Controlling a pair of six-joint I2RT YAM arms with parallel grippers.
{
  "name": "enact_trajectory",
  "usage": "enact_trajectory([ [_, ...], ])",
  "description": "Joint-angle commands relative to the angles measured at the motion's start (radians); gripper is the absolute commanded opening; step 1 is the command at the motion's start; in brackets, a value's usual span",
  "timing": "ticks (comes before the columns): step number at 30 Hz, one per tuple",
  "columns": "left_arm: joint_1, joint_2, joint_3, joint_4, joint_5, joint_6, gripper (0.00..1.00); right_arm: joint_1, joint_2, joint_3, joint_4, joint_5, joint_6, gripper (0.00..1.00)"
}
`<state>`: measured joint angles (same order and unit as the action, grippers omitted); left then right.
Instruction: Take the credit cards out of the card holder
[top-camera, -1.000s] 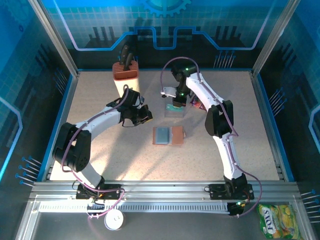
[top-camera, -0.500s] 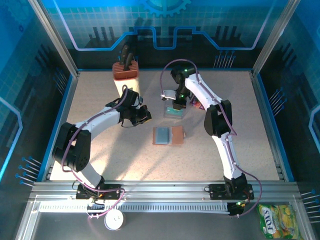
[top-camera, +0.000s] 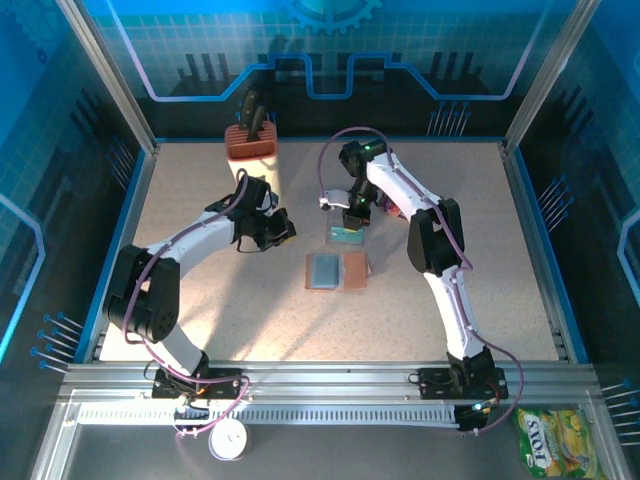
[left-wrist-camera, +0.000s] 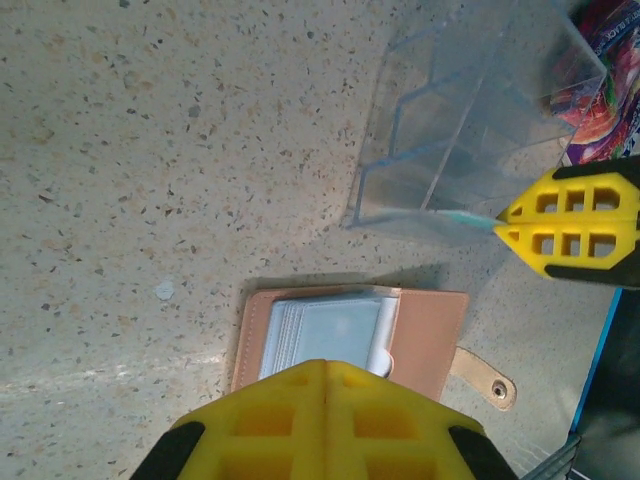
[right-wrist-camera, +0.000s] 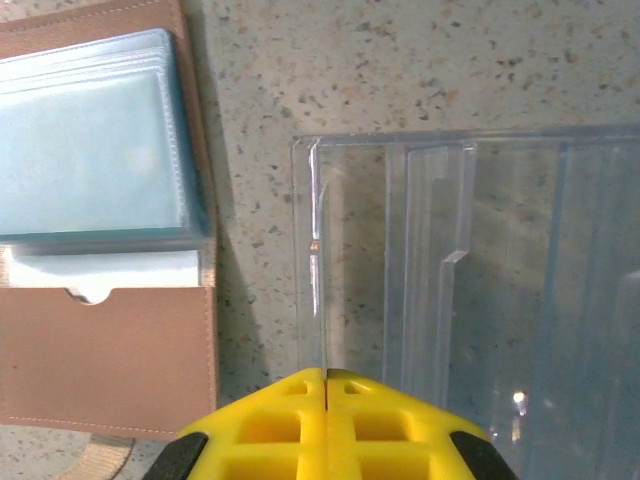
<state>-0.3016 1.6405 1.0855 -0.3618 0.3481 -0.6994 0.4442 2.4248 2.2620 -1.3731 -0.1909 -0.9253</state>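
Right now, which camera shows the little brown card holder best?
The left wrist view: the card holder lies open and close, its plastic sleeves and snap tab clear. The top view shows it whole but tiny; the right wrist view cuts it off at the frame's edge.

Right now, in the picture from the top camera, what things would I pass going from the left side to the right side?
knife block → wallet → snack bag
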Motion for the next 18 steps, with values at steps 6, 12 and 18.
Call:
enact_trajectory([
  [6, 0.006, -0.001, 0.029, -0.006, 0.027, 0.011, 0.05, 0.021, 0.014, -0.038, -0.061, -0.051, -0.017, 0.01],
  [12, 0.005, 0.014, 0.039, -0.008, 0.034, 0.016, 0.05, 0.022, 0.023, -0.004, -0.065, -0.048, -0.008, 0.2],
  [18, 0.005, 0.03, 0.054, -0.006, 0.038, 0.015, 0.06, 0.014, -0.011, 0.045, -0.061, -0.036, 0.015, 0.32],
])
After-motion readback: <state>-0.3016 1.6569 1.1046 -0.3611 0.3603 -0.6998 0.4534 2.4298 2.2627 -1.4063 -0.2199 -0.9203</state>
